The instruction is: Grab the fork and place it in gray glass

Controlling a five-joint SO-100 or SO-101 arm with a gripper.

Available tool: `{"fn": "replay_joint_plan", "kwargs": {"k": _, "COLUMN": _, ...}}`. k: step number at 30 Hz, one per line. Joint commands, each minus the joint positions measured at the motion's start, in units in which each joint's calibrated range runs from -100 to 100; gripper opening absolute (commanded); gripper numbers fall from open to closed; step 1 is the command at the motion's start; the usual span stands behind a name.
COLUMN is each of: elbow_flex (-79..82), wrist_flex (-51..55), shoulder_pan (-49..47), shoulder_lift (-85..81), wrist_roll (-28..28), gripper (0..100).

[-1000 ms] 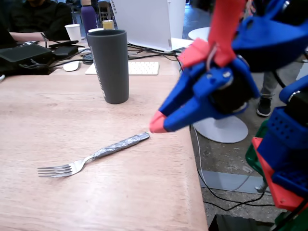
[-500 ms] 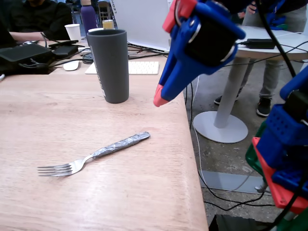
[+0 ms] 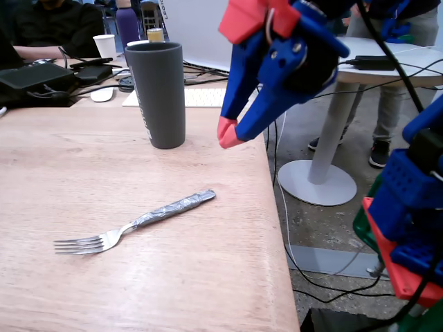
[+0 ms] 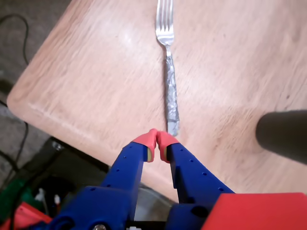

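The fork (image 3: 138, 223) lies flat on the wooden table (image 3: 83, 166), tines to the left in the fixed view, its foil-wrapped handle pointing right and back. The gray glass (image 3: 158, 95) stands upright behind it. My blue gripper (image 3: 228, 135) with red tips hangs above the table's right edge, to the right of the glass, shut and empty. In the wrist view the gripper (image 4: 157, 139) hovers just past the fork's handle end; the fork (image 4: 169, 72) runs away from it and the glass (image 4: 283, 135) shows at the right edge.
In the fixed view a white keyboard (image 3: 201, 97), a small white paper cup (image 3: 105, 45), a purple bottle (image 3: 127, 23) and cables lie behind the glass. The table's right edge (image 3: 273, 228) drops to the floor. People and a round white table (image 3: 387, 62) stand beyond.
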Motion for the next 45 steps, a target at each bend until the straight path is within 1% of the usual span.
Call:
{"fn": "replay_joint_plan", "kwargs": {"k": 1, "elbow_flex": -2.92, "wrist_flex": -0.99, "shoulder_pan": 0.34, "shoulder_lift": 0.15, "wrist_roll": 4.74, "gripper": 0}}
{"fn": "replay_joint_plan", "kwargs": {"k": 3, "elbow_flex": -3.11, "wrist_flex": -1.07, "shoulder_pan": 0.34, "shoulder_lift": 2.29, "wrist_roll": 5.71, "gripper": 0}}
{"fn": "replay_joint_plan", "kwargs": {"k": 5, "elbow_flex": -6.7, "wrist_flex": -1.07, "shoulder_pan": -1.36, "shoulder_lift": 5.81, "wrist_roll": 5.32, "gripper": 0}}
{"fn": "replay_joint_plan", "kwargs": {"k": 9, "elbow_flex": -14.06, "wrist_flex": -0.99, "shoulder_pan": -1.7, "shoulder_lift": 14.21, "wrist_roll": 5.67, "gripper": 0}}
{"fn": "replay_joint_plan", "kwargs": {"k": 12, "elbow_flex": -16.32, "wrist_flex": -1.07, "shoulder_pan": -1.7, "shoulder_lift": 16.78, "wrist_roll": 5.71, "gripper": 0}}
{"fn": "replay_joint_plan", "kwargs": {"k": 14, "elbow_flex": -19.15, "wrist_flex": -1.07, "shoulder_pan": 0.0, "shoulder_lift": 19.44, "wrist_roll": 5.71, "gripper": 0}}
{"fn": "replay_joint_plan", "kwargs": {"k": 20, "elbow_flex": -29.73, "wrist_flex": -1.07, "shoulder_pan": 1.18, "shoulder_lift": 29.65, "wrist_roll": 5.71, "gripper": 0}}
{"fn": "replay_joint_plan", "kwargs": {"k": 29, "elbow_flex": -38.88, "wrist_flex": -1.07, "shoulder_pan": 3.21, "shoulder_lift": 43.11, "wrist_roll": 5.67, "gripper": 0}}
{"fn": "replay_joint_plan", "kwargs": {"k": 32, "elbow_flex": -43.32, "wrist_flex": -1.07, "shoulder_pan": 6.26, "shoulder_lift": 47.14, "wrist_roll": 5.67, "gripper": 0}}
{"fn": "replay_joint_plan", "kwargs": {"k": 40, "elbow_flex": -45.49, "wrist_flex": -1.07, "shoulder_pan": 7.95, "shoulder_lift": 48.86, "wrist_roll": 5.67, "gripper": 0}}
{"fn": "replay_joint_plan", "kwargs": {"k": 41, "elbow_flex": -45.49, "wrist_flex": -1.07, "shoulder_pan": 8.12, "shoulder_lift": 48.86, "wrist_roll": 5.76, "gripper": 1}}
{"fn": "replay_joint_plan", "kwargs": {"k": 42, "elbow_flex": -45.58, "wrist_flex": -1.07, "shoulder_pan": 8.12, "shoulder_lift": 48.86, "wrist_roll": 5.76, "gripper": 9}}
{"fn": "replay_joint_plan", "kwargs": {"k": 44, "elbow_flex": -45.58, "wrist_flex": -0.99, "shoulder_pan": 8.12, "shoulder_lift": 48.86, "wrist_roll": 5.76, "gripper": 27}}
{"fn": "replay_joint_plan", "kwargs": {"k": 45, "elbow_flex": -45.49, "wrist_flex": -0.99, "shoulder_pan": 8.12, "shoulder_lift": 48.86, "wrist_roll": 5.76, "gripper": 32}}
